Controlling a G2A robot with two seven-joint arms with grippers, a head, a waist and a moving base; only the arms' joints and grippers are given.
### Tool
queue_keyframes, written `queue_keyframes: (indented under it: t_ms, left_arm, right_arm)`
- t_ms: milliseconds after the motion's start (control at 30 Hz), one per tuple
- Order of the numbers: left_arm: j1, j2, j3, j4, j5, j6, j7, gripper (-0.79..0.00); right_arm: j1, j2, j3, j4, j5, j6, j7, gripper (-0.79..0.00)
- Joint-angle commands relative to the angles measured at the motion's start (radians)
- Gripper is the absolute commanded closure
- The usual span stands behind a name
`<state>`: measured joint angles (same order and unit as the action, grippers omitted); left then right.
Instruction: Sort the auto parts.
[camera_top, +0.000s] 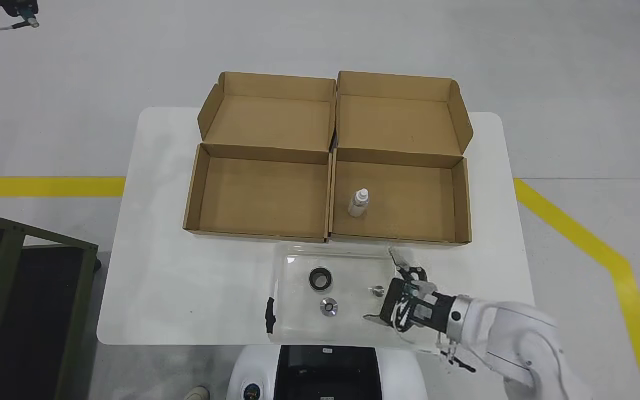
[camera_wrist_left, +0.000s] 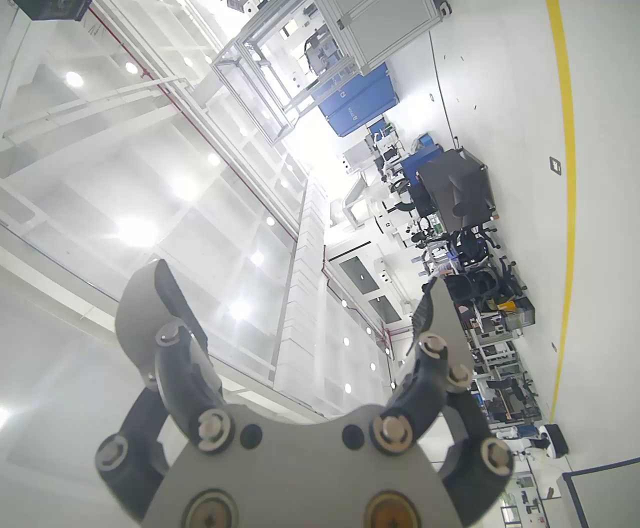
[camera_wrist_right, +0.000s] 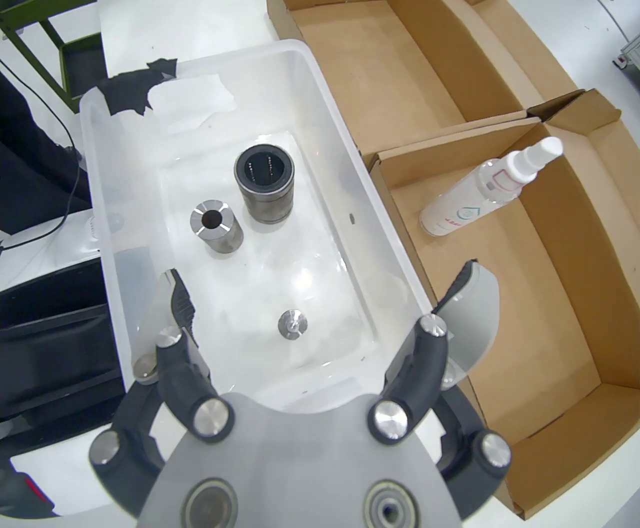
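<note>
White worktop (camera_top: 160, 290) on a pale floor with yellow tape (camera_top: 60, 186); a clear bin (camera_top: 296, 275) sits at its near edge, with bare worktop on the bin's left. Inside, a linear bearing (camera_wrist_right: 265, 182), metal sleeve (camera_wrist_right: 216, 226) and small stud (camera_wrist_right: 294, 323) stand apart. The right tool (camera_wrist_right: 320, 277) hangs wide open and empty above the stud, and the left tool (camera_wrist_left: 297, 277), also spread and empty, points at the ceiling.
</note>
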<state>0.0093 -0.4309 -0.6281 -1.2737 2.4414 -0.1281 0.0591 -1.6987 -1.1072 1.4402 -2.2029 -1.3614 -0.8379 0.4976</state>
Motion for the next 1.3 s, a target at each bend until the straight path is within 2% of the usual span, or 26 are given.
queue_keyframes:
  t_ms: [0, 200, 367, 500, 833, 967, 1267]
  left_arm:
    - [0.000, 0.000, 0.000, 0.000, 0.000, 0.000, 0.000, -0.785]
    - [0.000, 0.000, 0.000, 0.000, 0.000, 0.000, 0.000, -0.785]
    - [0.000, 0.000, 0.000, 0.000, 0.000, 0.000, 0.000, -0.785]
    - [0.000, 0.000, 0.000, 0.000, 0.000, 0.000, 0.000, -0.785]
    - [0.000, 0.000, 0.000, 0.000, 0.000, 0.000, 0.000, -0.785]
    - [0.000, 0.000, 0.000, 0.000, 0.000, 0.000, 0.000, -0.785]
    - [0.000, 0.000, 0.000, 0.000, 0.000, 0.000, 0.000, -0.785]
  right_arm:
    - [-0.005, 0.003, 0.002, -0.005, 0.005, -0.004, 0.017, -0.785]
    - [0.005, 0.009, -0.016, -0.002, -0.014, -0.005, 0.069, -0.779]
    - [0.021, 0.012, -0.038, 0.021, -0.016, 0.009, 0.085, -0.711]
    - [0.037, 0.014, -0.058, 0.035, -0.024, 0.016, 0.103, -0.597]
    - [0.081, 0.019, -0.110, 0.083, -0.071, 0.030, 0.134, -0.539]
    - [0.089, 0.021, -0.126, 0.094, -0.083, 0.035, 0.145, -0.403]
    - [0.105, 0.027, -0.154, 0.106, -0.114, 0.042, 0.175, -0.391]
